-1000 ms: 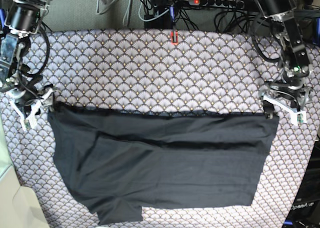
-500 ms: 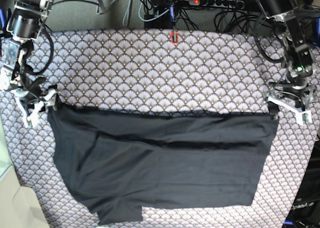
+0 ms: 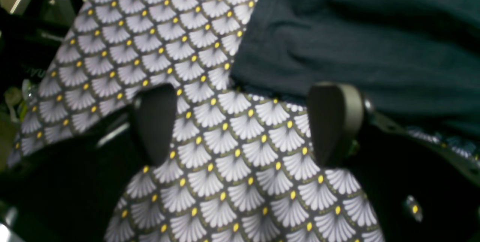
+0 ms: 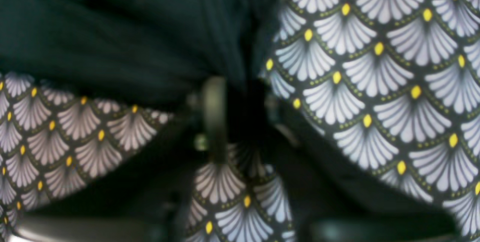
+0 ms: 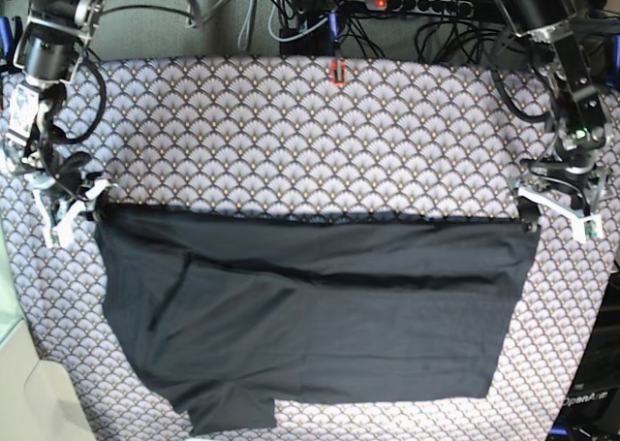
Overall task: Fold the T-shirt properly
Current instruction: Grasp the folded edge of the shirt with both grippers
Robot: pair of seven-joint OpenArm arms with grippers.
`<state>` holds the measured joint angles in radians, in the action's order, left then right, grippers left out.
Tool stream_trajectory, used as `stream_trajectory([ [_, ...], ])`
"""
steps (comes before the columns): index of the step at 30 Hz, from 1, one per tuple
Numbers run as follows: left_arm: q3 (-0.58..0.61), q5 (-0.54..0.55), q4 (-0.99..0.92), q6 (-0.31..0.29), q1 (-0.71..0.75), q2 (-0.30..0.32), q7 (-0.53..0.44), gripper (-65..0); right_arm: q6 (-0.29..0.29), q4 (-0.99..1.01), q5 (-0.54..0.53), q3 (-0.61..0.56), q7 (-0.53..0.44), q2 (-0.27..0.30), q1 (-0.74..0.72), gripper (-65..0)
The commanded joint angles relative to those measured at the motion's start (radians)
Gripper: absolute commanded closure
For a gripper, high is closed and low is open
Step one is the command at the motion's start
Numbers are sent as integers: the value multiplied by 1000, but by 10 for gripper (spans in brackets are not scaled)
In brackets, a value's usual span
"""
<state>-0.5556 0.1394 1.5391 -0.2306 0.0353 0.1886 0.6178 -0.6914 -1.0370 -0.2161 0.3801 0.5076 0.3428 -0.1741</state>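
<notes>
The right gripper (image 5: 70, 208) has just squeezed shut on the far left corner of the T-shirt (image 5: 320, 315), which lies flat on the tablecloth (image 5: 291, 131), while the left gripper (image 5: 557, 204) waits spread wide by the far right corner, so lifting can't start yet.

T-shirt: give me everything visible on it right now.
The T-shirt is plain charcoal-black matte cloth with no print. It lies flat on the scallop-patterned tablecloth, already folded into a wide band with a crease across it and a sleeve sticking out at the bottom. Its top edge runs straight between both arms. The right tool has closed at its upper corner, apparently pinching cloth. The left tool stands open just beside the other upper corner, not gripping.
</notes>
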Motion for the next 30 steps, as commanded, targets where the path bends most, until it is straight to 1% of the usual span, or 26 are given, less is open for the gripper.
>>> stream_trajectory([
  [1, -5, 2, 14, 4, -35, 27, -29, -537, -7, -15, -9, 3, -19, 17, -18, -17],
  [2, -5, 2, 11, 4, -42, 27, -26, -538, -7, -15, -9, 3, -17, 17, -18, 0],
  [6, -5, 10, -15, 4, -50, 27, -29, -539, -7, -15, -9, 3, -17, 17, -17, 0],
  [9, -4, 6, -30, 4, -85, 27, -29, -539, -7, -15, -9, -17, -17, 17, -14, 0],
  [16, -4, 6, -185, 4, -176, 33, -34, -540, -7, -15, -9, -45, -17, 17, -11, 0],
  [21, 4, 4, -337, 4, -234, 35, -106, -540, -7, -15, -9, -45, -17, 17, -11, 0],
  [30, 6, 4, -477, 4, -271, 27, -186, -540, -7, -15, -9, -45, -16, 17, -11, 0],
])
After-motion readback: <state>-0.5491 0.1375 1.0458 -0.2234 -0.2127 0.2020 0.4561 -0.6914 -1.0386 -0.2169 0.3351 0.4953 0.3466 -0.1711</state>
